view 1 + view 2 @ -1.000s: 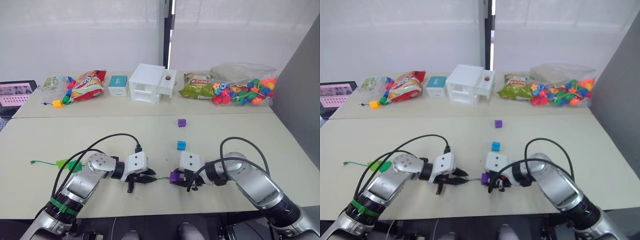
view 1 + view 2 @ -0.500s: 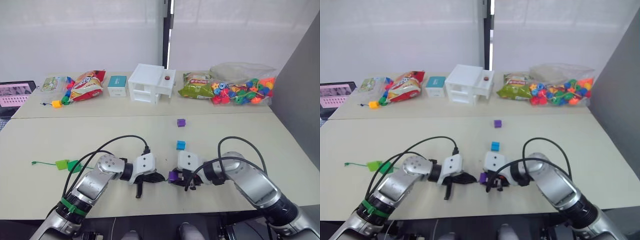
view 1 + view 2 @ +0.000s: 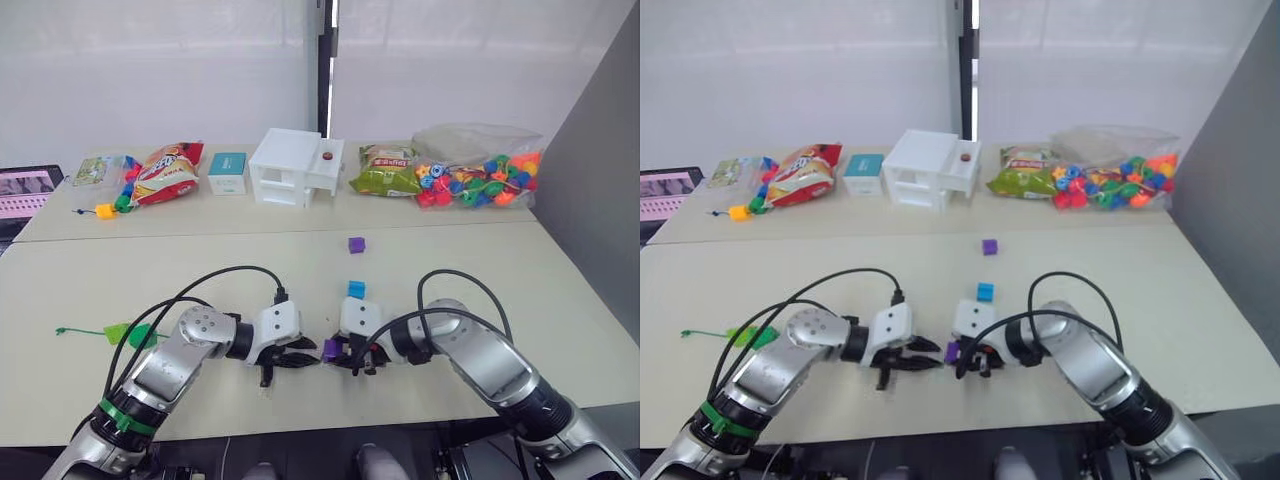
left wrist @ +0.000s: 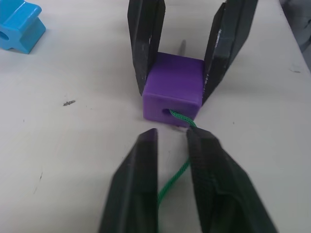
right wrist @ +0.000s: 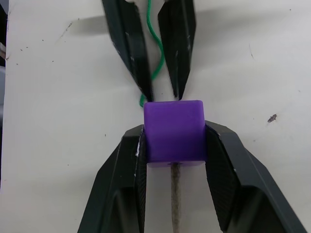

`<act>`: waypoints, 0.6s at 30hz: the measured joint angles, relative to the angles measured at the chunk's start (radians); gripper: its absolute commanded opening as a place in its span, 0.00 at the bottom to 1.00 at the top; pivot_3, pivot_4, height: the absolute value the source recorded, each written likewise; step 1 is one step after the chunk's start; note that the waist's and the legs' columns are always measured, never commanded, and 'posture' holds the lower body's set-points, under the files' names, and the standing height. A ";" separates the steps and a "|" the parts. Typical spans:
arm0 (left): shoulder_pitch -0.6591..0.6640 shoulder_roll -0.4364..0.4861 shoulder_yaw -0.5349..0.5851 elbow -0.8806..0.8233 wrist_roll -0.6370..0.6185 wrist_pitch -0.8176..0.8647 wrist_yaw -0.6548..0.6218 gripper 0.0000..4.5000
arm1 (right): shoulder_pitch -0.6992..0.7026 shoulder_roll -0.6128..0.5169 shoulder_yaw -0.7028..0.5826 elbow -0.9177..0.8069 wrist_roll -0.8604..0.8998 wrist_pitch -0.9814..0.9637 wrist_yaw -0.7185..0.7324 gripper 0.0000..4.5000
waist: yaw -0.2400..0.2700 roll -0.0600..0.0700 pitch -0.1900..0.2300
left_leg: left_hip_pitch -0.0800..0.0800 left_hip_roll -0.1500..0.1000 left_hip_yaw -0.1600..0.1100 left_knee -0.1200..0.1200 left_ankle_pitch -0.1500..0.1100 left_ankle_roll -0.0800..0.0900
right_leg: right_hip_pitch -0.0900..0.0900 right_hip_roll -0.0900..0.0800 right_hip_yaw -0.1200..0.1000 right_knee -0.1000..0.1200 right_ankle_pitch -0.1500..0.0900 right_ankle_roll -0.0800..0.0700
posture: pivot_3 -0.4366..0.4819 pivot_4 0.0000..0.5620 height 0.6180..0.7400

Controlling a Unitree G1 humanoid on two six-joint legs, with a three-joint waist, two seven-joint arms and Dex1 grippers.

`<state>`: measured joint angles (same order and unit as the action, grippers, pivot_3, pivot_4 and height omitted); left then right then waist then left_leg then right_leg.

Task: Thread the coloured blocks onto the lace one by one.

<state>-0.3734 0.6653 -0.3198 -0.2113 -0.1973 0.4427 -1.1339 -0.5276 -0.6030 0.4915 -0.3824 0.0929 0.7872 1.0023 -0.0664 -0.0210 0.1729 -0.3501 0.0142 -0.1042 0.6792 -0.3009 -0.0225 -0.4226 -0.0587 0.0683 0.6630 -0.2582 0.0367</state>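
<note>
Right gripper (image 5: 174, 145): clamped on the purple block (image 5: 174, 137), one black finger on each side, low over the near part of the table (image 3: 500, 270)
Purple block: held just above the tabletop between the two grippers, its hole facing the left gripper
Lace (image 4: 176, 174): green string runs between the left gripper's fingers into the block's hole; the stiff darker tip (image 5: 175, 199) sticks out of the far face, between the right gripper's fingers
Left gripper (image 4: 171, 141): fingers slightly apart, the lace passing through the narrow gap; whether they touch the string I cannot tell; tips just short of the block
Lace tail: trails off to the robot's left across the table, carrying green blocks (image 3: 133, 333) already on it
Blue block (image 3: 357, 290): loose on the table just beyond the right gripper
Second purple block (image 3: 356, 244): farther back, near the table's middle
Back of table: white drawer box (image 3: 296, 167), snack bags (image 3: 167, 172), and a clear bag of coloured beads (image 3: 480, 175)
</note>
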 measured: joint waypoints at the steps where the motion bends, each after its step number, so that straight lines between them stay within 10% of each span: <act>1: -0.002 0.004 0.005 -0.002 -0.005 0.002 -0.007 0.57 | 0.000 -0.002 0.000 -0.001 0.001 0.000 0.000 0.26 | 0.001 0.000 0.000 | 0.000 0.000 0.000 0.000 0.000 0.000 | 0.000 0.000 0.000 0.000 0.000 0.000 | 0.48 0.27 1.00; 2: -0.005 0.005 0.007 -0.002 -0.006 0.002 -0.011 0.62 | 0.000 -0.004 0.000 -0.001 0.001 -0.001 0.000 0.26 | 0.001 0.000 0.000 | 0.000 0.000 0.000 0.000 0.000 0.000 | 0.000 0.000 0.000 0.000 0.000 0.000 | 0.48 0.27 1.00; 4: -0.024 0.006 0.009 -0.002 -0.005 -0.002 -0.017 0.77 | 0.004 -0.007 0.002 0.001 -0.001 -0.001 -0.009 0.56 | 0.005 0.000 0.000 | -0.001 0.000 0.000 0.000 0.000 0.000 | 0.000 0.000 0.000 0.000 0.000 0.000 | 0.48 0.27 1.00; 10: -0.067 -0.035 -0.016 0.015 -0.002 -0.009 -0.022 0.77 | 0.029 -0.049 -0.058 -0.039 0.022 0.022 -0.023 0.99 | 0.022 0.000 0.000 | -0.003 -0.001 0.000 0.001 0.000 0.000 | -0.001 -0.002 0.000 -0.001 0.000 0.000 | 0.48 0.27 1.00; 18: -0.110 -0.195 -0.110 0.147 0.063 -0.071 0.029 0.77 | 0.136 -0.182 -0.149 -0.114 0.077 0.040 -0.013 0.99 | 0.046 0.000 0.000 | -0.004 -0.002 0.000 0.001 0.000 0.000 | 0.001 -0.002 0.000 -0.007 0.000 0.000 | 0.48 0.27 1.00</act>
<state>-0.4833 0.4698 -0.4294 -0.0643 -0.1344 0.3716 -1.1047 -0.3915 -0.7849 0.3425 -0.4965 0.1696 0.8272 0.9892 -0.0209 -0.0210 0.1732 -0.3543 0.0123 -0.1039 0.6802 -0.3011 -0.0223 -0.4219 -0.0605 0.0682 0.6564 -0.2581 0.0369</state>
